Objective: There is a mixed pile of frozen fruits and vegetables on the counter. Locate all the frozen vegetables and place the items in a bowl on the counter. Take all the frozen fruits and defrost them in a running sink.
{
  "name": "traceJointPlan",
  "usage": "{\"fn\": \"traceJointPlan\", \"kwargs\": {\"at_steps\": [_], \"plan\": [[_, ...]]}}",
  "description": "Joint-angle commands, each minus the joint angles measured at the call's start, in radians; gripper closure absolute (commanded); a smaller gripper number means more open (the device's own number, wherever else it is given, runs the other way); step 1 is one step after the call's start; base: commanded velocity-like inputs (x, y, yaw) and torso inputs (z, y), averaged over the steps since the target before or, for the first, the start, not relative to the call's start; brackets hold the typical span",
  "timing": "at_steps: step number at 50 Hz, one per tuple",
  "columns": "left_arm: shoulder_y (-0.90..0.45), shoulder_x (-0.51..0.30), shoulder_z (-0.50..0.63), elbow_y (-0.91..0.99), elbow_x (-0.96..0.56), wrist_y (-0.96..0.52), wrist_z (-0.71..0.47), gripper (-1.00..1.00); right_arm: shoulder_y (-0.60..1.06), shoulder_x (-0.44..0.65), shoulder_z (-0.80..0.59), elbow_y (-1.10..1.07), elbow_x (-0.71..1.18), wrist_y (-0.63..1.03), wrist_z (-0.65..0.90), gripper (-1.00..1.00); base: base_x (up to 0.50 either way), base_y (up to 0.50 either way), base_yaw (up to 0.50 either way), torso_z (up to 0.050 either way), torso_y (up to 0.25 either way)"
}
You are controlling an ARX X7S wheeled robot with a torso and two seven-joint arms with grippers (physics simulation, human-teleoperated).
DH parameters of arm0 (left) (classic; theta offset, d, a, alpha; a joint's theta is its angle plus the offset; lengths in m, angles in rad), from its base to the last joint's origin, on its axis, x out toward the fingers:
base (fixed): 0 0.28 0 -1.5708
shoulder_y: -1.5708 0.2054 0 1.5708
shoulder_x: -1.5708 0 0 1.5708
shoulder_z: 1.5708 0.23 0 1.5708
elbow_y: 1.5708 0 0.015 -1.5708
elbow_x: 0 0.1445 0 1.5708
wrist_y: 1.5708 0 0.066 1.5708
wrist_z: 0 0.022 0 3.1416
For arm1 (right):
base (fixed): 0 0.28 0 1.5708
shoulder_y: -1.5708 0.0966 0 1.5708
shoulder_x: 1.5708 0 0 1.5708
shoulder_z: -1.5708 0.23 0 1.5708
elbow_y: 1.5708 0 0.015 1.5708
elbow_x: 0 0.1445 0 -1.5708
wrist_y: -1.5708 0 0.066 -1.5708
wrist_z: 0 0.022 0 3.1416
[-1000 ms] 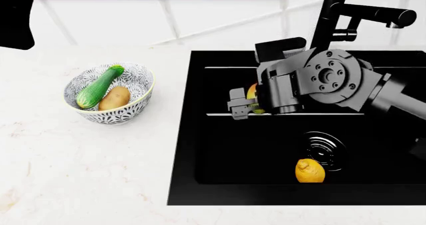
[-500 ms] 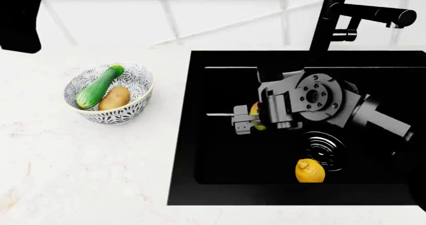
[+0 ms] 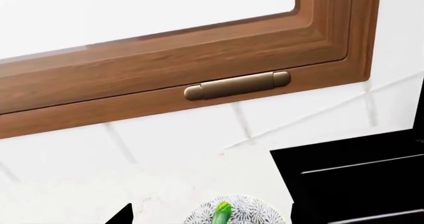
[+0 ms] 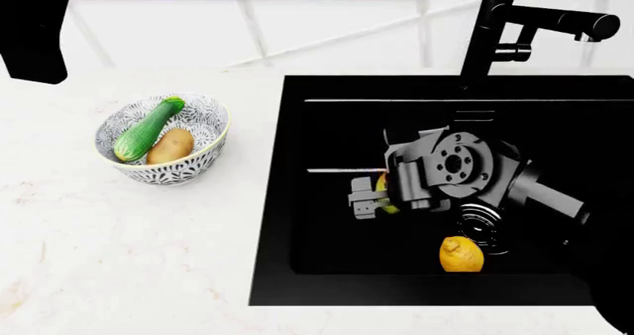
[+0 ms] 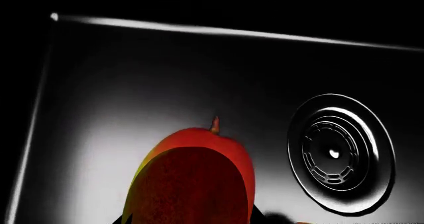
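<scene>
My right gripper is low inside the black sink, shut on the red-to-green mango. In the right wrist view the mango fills the space between the fingertips, just above the basin floor beside the ribbed drain. The yellow lemon lies on the sink floor near the drain. The patterned bowl on the white counter holds the green cucumber and the tan potato. My left gripper hovers open high up, off to the left of the bowl.
The tall black faucet rises behind the sink, its spout pointing right. A wooden window frame with a bronze handle runs above the tiled wall. My left arm shows dark at the upper left of the head view.
My right gripper has sunk deeper into the sink with the mango, coming forward toward the drain. The left arm has drifted slightly. The bowl and lemon have not moved.
</scene>
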Motion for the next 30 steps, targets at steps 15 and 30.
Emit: {"fn": "traceJointPlan", "kwargs": {"at_steps": [15,30], "plan": [[0.005,-0.001,0.002,0.002,0.001,0.000,0.002,-1.00,-0.054,-0.019,-0.011,0.049,-0.021,0.028,-0.037,1.00,0.00,0.00,0.00,0.000,0.001],[0.011,-0.003,0.001,0.001,0.007,-0.001,0.009,-1.00,-0.058,-0.028,-0.023,0.068,-0.028,0.055,-0.045,-1.00,0.00,0.00,0.00,0.000,0.000]]}}
